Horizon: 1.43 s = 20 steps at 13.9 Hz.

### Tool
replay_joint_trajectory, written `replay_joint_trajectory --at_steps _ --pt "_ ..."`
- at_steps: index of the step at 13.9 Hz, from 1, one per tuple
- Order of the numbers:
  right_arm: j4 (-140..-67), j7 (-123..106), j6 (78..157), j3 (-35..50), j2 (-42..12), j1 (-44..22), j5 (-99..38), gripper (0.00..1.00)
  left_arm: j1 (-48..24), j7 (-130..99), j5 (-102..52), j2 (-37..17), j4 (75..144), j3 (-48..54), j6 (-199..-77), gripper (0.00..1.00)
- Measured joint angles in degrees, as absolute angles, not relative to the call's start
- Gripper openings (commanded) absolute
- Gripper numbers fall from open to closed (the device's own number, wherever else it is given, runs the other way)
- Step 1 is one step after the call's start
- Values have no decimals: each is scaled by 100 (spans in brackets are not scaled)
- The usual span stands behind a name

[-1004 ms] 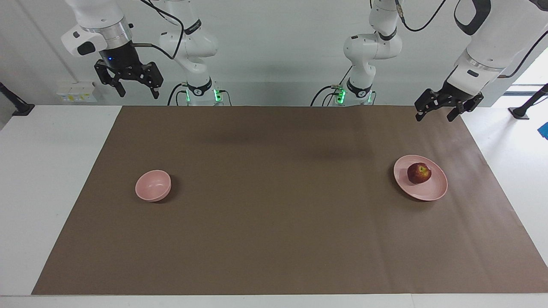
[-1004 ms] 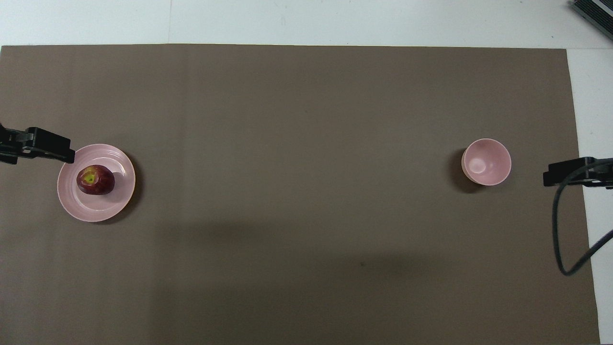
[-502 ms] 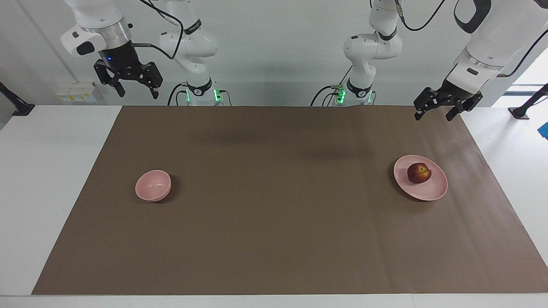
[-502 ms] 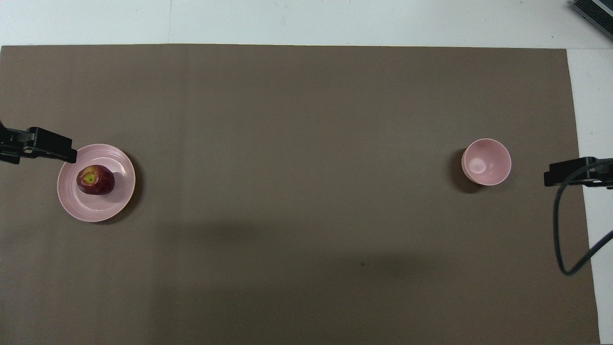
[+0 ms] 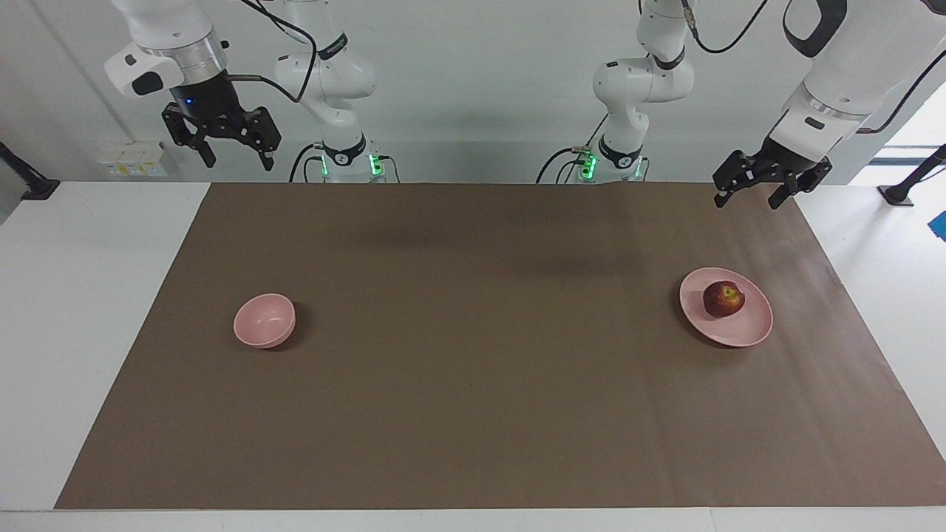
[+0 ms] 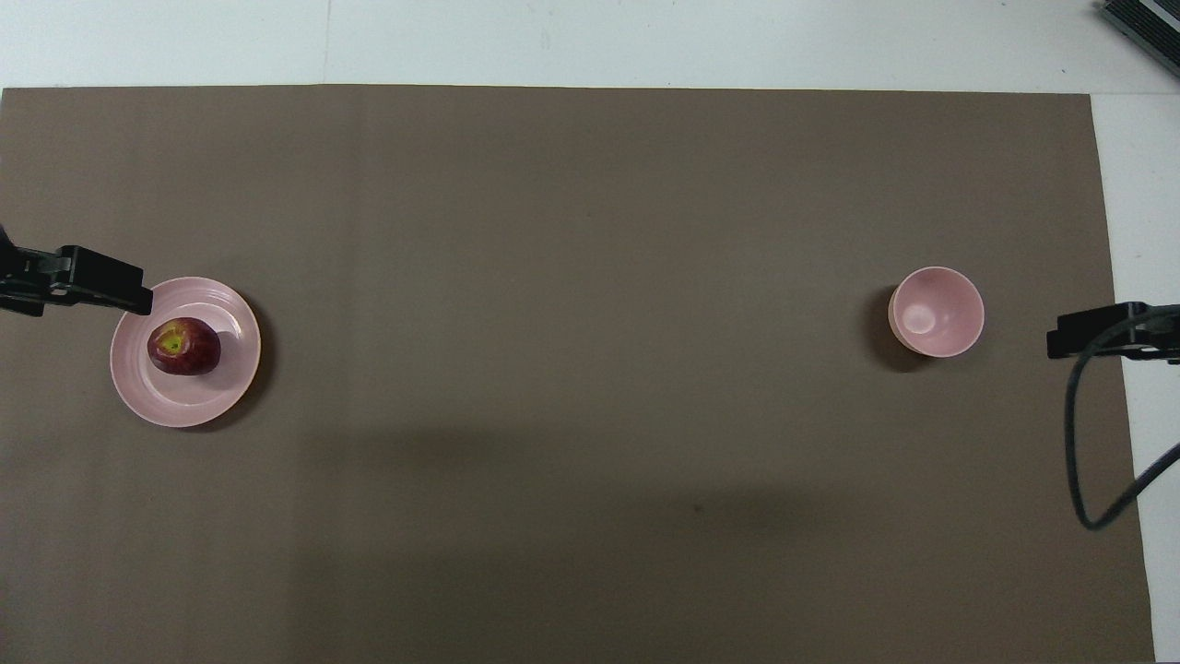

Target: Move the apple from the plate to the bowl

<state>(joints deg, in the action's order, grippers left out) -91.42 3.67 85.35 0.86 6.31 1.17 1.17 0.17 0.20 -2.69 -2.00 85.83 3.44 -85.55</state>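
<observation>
A dark red apple (image 5: 723, 298) (image 6: 183, 346) with a yellowish patch rests on the pink plate (image 5: 739, 334) (image 6: 198, 406) toward the left arm's end of the table. The small pink bowl (image 5: 264, 325) (image 6: 959, 300) stands empty toward the right arm's end. My left gripper (image 5: 746, 201) hangs open, high above the mat, apart from the apple; in the overhead view one of its fingers (image 6: 106, 281) overlaps the plate's rim. My right gripper (image 5: 240, 162) is open and raised, holding nothing, at the bowl's end of the table.
A brown mat (image 5: 473, 384) covers most of the white table (image 5: 89, 310). The right arm's black cable (image 6: 1074, 443) loops down near the mat's edge beside the bowl. A dark device (image 6: 1143, 28) sits at the table's corner farthest from the robots.
My left gripper has drifted a little further over the plate's rim. My right gripper stayed still. Apple, plate and bowl have not moved.
</observation>
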Motion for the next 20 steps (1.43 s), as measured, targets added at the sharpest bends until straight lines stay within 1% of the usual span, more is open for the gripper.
replay_joint_trajectory --at_steps 4,7,13,20 --pt "-9142 367 8534 83 631 118 117 100 21 20 -269 -197 8632 325 -8574 100" --pt "-9142 367 8533 81 631 118 117 100 26 17 -269 -198 8868 317 -8830 100" --pt "-9143 367 8530 68 631 120 117 100 72 16 -269 -221 9783 270 -10032 100" --pt "-9143 367 8530 68 631 120 117 100 400 253 -269 -297 10784 231 -11119 100"
